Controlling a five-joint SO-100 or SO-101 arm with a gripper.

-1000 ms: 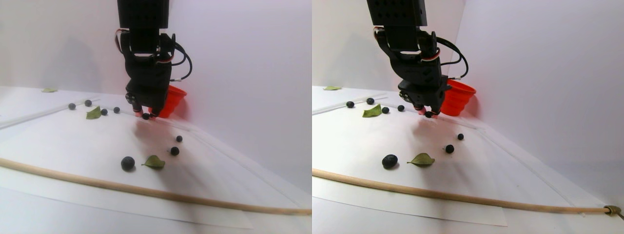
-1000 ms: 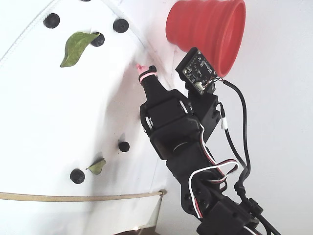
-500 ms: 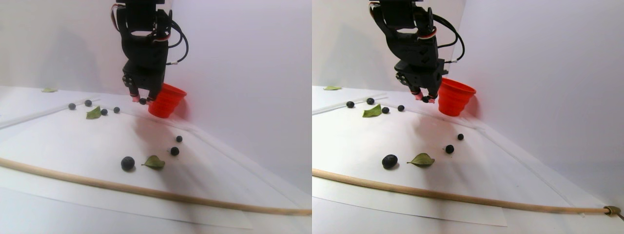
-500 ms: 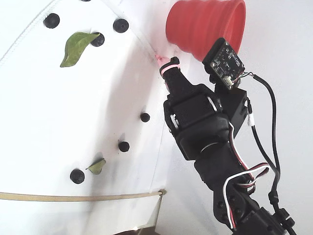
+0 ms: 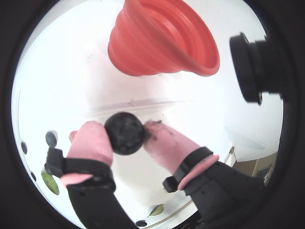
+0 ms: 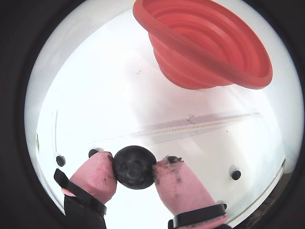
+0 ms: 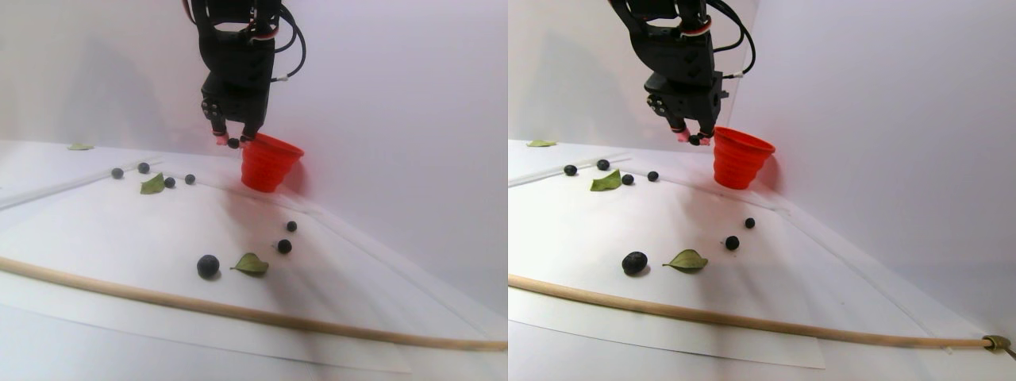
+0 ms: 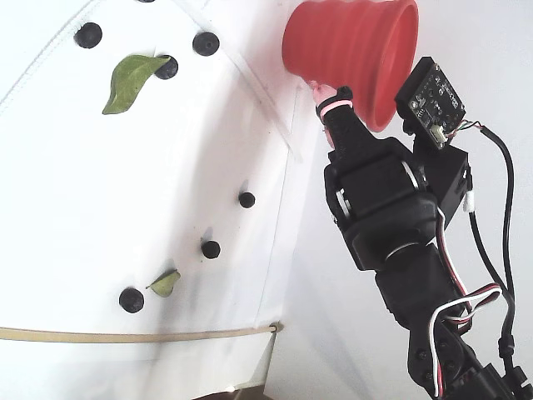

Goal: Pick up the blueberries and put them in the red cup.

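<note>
My gripper (image 6: 135, 167) is shut on one dark blueberry (image 6: 134, 168), pinched between its two pink fingertips (image 5: 90, 143). It hangs in the air level with the rim of the red cup (image 7: 270, 163), just left of it in the stereo pair view. In both wrist views the ribbed red cup (image 5: 162, 38) lies ahead of the held berry. In the fixed view the gripper (image 8: 331, 96) overlaps the red cup (image 8: 350, 46) at its lower side. Several more blueberries (image 7: 208, 265) lie loose on the white sheet, some near the far edge (image 8: 206, 42).
Green leaves (image 7: 252, 263) (image 8: 132, 79) lie among the berries. A long wooden stick (image 7: 238, 313) runs across the front of the white sheet (image 7: 95, 230). A white wall stands right behind the cup.
The gripper has lifted off the sheet with the blueberry in it and travelled up and toward the red cup. Loose berries and leaves have not moved.
</note>
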